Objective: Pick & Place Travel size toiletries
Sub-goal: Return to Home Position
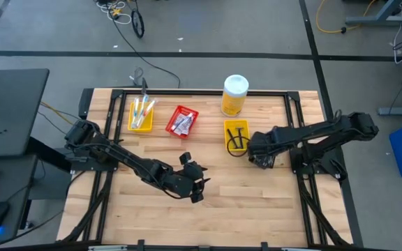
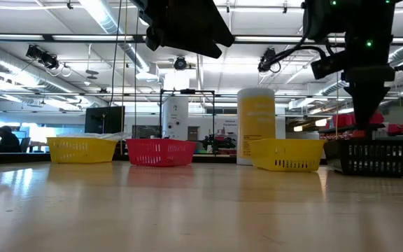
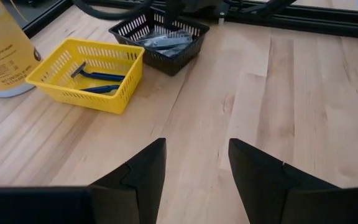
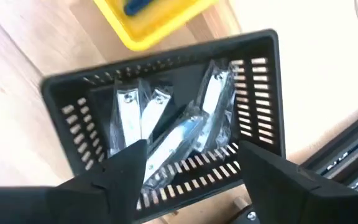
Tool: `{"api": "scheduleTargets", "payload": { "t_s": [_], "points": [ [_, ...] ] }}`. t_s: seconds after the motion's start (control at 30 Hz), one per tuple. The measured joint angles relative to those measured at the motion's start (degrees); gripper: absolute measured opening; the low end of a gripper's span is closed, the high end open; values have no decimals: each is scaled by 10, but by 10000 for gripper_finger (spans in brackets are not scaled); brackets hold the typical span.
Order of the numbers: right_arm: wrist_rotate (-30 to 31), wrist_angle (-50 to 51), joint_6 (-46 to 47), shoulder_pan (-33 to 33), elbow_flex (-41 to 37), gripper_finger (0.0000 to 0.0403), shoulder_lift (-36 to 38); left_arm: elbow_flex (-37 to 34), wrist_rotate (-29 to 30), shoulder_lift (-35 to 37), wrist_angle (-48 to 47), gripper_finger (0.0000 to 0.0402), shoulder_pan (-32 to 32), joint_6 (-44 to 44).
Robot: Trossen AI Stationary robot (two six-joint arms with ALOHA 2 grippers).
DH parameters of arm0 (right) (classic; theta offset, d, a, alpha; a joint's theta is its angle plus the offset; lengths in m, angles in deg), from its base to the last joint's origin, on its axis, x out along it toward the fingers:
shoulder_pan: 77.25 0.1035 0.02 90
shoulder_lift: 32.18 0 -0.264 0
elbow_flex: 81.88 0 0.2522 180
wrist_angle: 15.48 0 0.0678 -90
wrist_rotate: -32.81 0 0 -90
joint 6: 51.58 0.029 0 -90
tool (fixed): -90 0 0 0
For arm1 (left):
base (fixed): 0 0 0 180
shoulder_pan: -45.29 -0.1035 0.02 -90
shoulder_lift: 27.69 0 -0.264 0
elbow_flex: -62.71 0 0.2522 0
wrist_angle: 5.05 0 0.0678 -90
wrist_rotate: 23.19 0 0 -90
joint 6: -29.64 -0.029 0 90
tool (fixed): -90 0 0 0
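the yellow bottle (image 3: 2,50) bears dark print, seemingly too small to read.

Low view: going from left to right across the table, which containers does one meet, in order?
Left yellow basket → red basket → big yellow bottle → second yellow basket → black basket.

Smooth wood table (image 3: 303,81); matt plastic black basket (image 4: 263,93) holds shiny metal nail clippers (image 4: 215,93).
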Motion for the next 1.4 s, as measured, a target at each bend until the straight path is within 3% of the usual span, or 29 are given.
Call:
{"api": "scheduleTargets", "payload": {
  "t_s": [0.17, 0.3, 0.43, 0.63, 0.83, 1.0, 1.13, 1.33, 1.4],
  "points": [
    [-10, -22, 12, 0, 28, 266, 0, -1, -21, 13, -15, 185, 2, 0],
    [-26, -47, -9, 9, 72, 241, 0, 0, -28, 51, -64, 185, 4, 17],
    [-26, -54, -105, 26, 127, 174, 0, 0, -3, 118, -171, 182, 5, 25],
    [-25, -80, -236, 26, 182, 24, 14, 0, 63, 227, -309, 139, 4, 9],
    [-72, -135, -344, 16, 182, 4, 57, -21, 77, 331, -356, 83, 4, -56],
    [-124, -180, -416, 5, 169, 4, 104, -94, 86, 427, -350, 50, 6, -93],
    [-162, -270, -448, -14, 98, 3, 156, -193, 82, 525, -281, 33, 5, -103],
    [-208, -455, -496, -41, -39, 3, 239, -342, -67, 675, -73, 12, 4, -235],
    [-211, -521, -499, -48, -83, 3, 265, -385, -93, 720, -27, 8, 4, -265]
  ]
}}
